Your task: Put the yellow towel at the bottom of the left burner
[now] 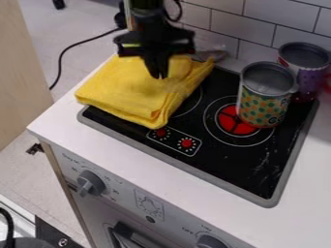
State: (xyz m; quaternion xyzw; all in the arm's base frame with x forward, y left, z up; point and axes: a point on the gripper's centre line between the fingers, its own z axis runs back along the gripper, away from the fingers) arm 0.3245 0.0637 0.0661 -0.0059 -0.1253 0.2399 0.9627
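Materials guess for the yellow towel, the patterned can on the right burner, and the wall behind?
Yellow towel: soft matte cloth, likely microfiber or terry; thick rounded folds and a fuzzy edge.
Patterned can: probably thin metal, grey ribbed-looking inside, with a printed wrap outside.
Wall: glossy-looking white tile or a printed panel; grey grout-like lines, real relief unclear.

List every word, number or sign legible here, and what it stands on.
Marks on the white oven front, above the grey right-hand knob: too small to read surely.
Marks around the grey left-hand knob: too small to read surely.
Orange-and-green patterned metal can: any lettering is too small to read.
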